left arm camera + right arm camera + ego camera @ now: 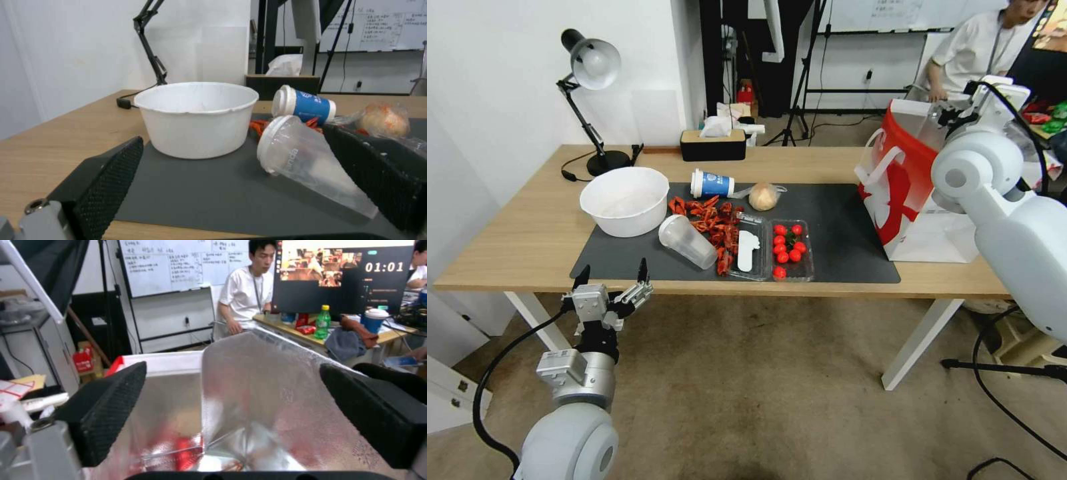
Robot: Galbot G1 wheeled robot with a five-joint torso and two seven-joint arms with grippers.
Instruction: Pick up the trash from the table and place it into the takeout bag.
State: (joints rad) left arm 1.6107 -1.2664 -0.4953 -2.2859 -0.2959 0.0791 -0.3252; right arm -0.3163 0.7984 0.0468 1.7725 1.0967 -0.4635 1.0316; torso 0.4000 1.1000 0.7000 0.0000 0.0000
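Observation:
On the table's [527,240] dark mat lie a white round bowl [624,200] [195,116], a white blue-labelled paper cup [712,183] [305,105] on its side, a plastic-wrapped tan ball [764,196] [385,121] and a clear plastic cup [687,241] [307,160] on its side. My left gripper [612,277] [231,136] hovers open at the table's front edge, facing the bowl and clear cup. The takeout bag [904,193] stands at the right. Over its open mouth my right gripper [946,120] [231,373] hangs open and empty. A red can [183,453] lies on the foil lining [267,390].
Red food scraps [714,223] are strewn mid-mat beside a clear tray of cherry tomatoes [790,250] and a white spoon [747,250]. A black desk lamp [590,100] and a tissue box [714,143] stand along the back edge.

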